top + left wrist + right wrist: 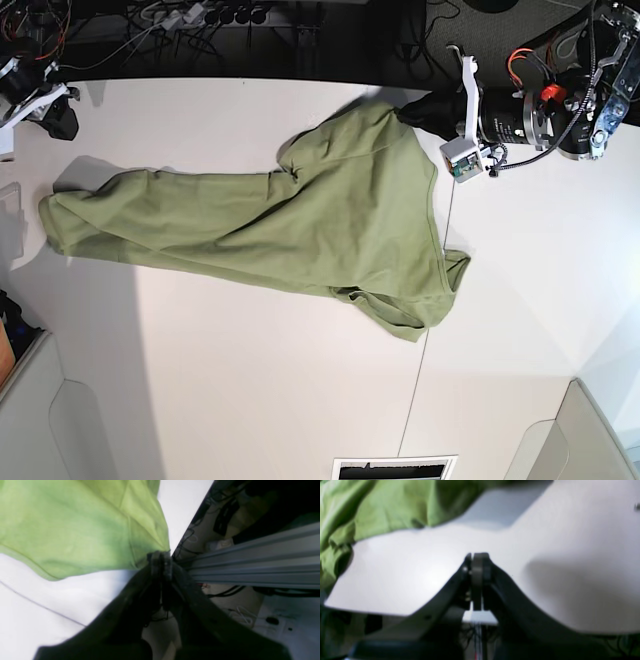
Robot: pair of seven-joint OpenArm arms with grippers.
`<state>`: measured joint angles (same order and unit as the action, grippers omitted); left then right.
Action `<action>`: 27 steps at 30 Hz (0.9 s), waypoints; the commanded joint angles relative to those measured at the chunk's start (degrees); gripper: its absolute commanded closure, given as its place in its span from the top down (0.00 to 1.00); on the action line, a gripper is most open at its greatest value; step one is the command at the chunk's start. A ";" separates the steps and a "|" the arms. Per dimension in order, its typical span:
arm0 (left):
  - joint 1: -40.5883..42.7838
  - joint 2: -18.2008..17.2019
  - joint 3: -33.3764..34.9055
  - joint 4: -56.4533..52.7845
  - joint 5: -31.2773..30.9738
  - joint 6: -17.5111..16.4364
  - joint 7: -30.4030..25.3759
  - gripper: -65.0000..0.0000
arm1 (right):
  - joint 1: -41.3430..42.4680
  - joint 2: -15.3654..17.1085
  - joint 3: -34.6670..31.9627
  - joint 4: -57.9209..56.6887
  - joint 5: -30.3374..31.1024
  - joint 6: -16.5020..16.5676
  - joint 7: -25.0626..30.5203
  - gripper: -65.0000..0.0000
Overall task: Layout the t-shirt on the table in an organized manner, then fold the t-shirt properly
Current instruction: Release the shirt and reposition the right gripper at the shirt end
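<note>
The olive-green t-shirt (300,225) lies crumpled and stretched sideways across the white table (250,380), from the left edge to right of centre. My left gripper (408,110) is shut on the shirt's far right corner; the left wrist view shows the closed gripper (162,556) pinching the cloth (75,525) well above the table. My right gripper (62,122) is shut and empty at the table's far left corner, apart from the shirt's left end. In the right wrist view the closed gripper (477,560) hovers over bare table (545,555), with the shirt (370,507) at the upper left.
A thin dark seam (428,340) runs down the table right of centre. Cables and a power strip (200,15) lie beyond the far edge. An aluminium rail (250,560) stands off the table by the left gripper. A dark slot (395,468) sits at the front edge.
</note>
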<state>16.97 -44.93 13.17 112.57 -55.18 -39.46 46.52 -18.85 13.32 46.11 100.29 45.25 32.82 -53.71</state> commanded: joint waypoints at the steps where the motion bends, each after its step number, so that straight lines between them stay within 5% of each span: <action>1: -0.46 -0.94 -0.96 1.01 -1.18 -0.54 -0.74 0.00 | 1.66 0.87 0.37 1.01 0.22 0.37 1.64 0.20; 4: -0.44 -0.96 -2.45 1.05 -1.97 -0.54 0.44 0.00 | 5.14 0.85 -0.22 -0.48 -0.28 0.35 1.70 0.46; 11: -0.42 -0.98 -5.49 1.05 -5.88 -0.54 4.11 0.00 | 11.58 0.83 -5.53 -10.38 -7.13 -0.11 6.25 0.47; 17: 1.38 -0.96 -5.75 1.05 -5.90 -0.54 4.59 0.00 | 15.80 0.96 -6.01 -16.90 -11.80 -3.74 9.90 0.47; 25: 2.43 -0.96 -5.75 1.05 -5.88 -0.54 4.59 0.00 | 21.79 0.94 -6.12 -21.66 -12.74 -3.43 10.43 0.47; 27: 2.40 -0.96 -5.75 1.05 -5.88 -0.54 4.74 0.00 | 23.08 0.94 -6.12 -22.58 -12.74 -3.43 10.38 0.34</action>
<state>19.79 -44.93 7.90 112.75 -59.90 -39.46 52.07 3.22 13.19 39.83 76.84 31.51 29.15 -44.53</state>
